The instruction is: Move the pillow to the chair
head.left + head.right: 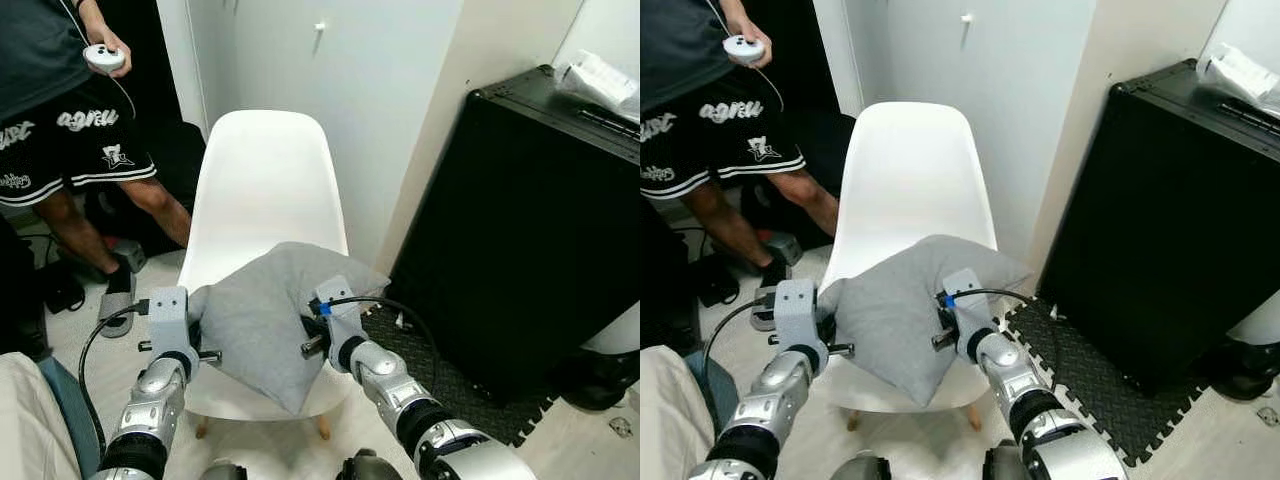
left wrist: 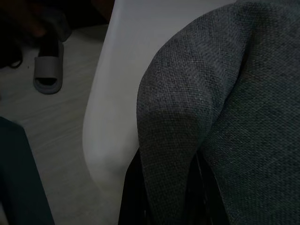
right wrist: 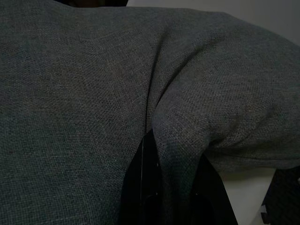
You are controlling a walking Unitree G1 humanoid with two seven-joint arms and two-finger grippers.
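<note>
Silver jointed arms, grey wrist blocks, black cables, blue tag on right.

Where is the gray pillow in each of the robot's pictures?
Left eye view: the pillow is low in the middle, over the chair seat, between the left gripper and right gripper.
Right eye view: same spot, lower middle.
Left wrist view: it fills the right side.
Right wrist view: it covers almost everything.
Shared landmark: the white chair.
</note>
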